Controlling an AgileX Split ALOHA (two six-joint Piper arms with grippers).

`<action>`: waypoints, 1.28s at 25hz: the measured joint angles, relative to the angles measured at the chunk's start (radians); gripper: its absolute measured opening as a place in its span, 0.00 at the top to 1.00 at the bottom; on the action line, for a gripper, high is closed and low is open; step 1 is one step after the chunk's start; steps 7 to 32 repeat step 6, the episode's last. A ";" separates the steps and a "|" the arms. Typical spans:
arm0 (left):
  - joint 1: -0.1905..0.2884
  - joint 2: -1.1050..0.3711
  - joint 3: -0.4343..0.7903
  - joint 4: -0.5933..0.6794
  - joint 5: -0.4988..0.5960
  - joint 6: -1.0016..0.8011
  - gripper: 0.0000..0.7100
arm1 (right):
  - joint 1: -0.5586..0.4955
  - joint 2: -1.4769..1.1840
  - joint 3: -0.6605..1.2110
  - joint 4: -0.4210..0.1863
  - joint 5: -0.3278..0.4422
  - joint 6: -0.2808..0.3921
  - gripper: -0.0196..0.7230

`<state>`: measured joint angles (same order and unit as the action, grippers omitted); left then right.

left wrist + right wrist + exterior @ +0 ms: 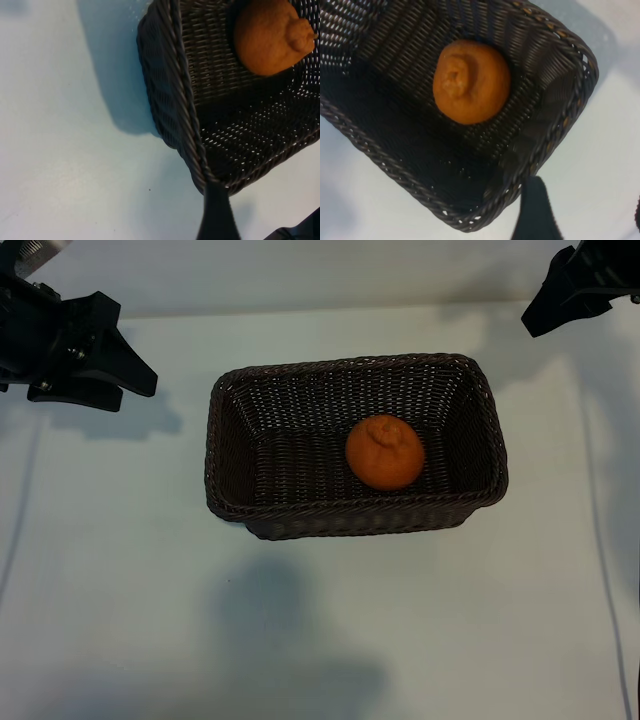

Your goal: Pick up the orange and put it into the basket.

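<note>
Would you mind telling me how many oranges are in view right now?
1. The small round matte orange fruit lies inside the dark brown woven wicker basket, right of its centre. None hidden, seemingly.

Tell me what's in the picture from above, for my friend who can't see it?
An orange sits inside a dark brown woven basket in the middle of a white table, toward the basket's right side. Two black robot arms wait apart from it: the left gripper at the top left corner, the right gripper at the top right.
</note>
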<state>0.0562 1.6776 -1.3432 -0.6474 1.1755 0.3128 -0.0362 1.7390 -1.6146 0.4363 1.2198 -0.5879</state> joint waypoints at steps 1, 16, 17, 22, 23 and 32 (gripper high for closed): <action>0.000 0.000 0.000 0.000 0.000 0.000 0.27 | 0.000 0.000 0.000 0.000 0.000 0.000 0.35; 0.000 0.000 0.000 0.000 0.000 0.005 0.27 | 0.000 0.000 0.000 0.000 0.000 0.000 0.35; 0.000 0.000 0.000 0.000 0.000 0.005 0.27 | 0.000 0.000 0.000 0.000 0.000 0.000 0.35; 0.000 0.000 0.000 0.000 0.000 0.005 0.27 | 0.000 0.000 0.000 0.000 0.000 0.000 0.35; 0.000 0.000 0.000 0.000 0.000 0.005 0.27 | 0.000 0.000 0.000 0.000 0.000 0.000 0.35; 0.000 0.000 0.000 0.000 0.000 0.005 0.27 | 0.000 0.000 0.000 0.000 0.000 0.000 0.35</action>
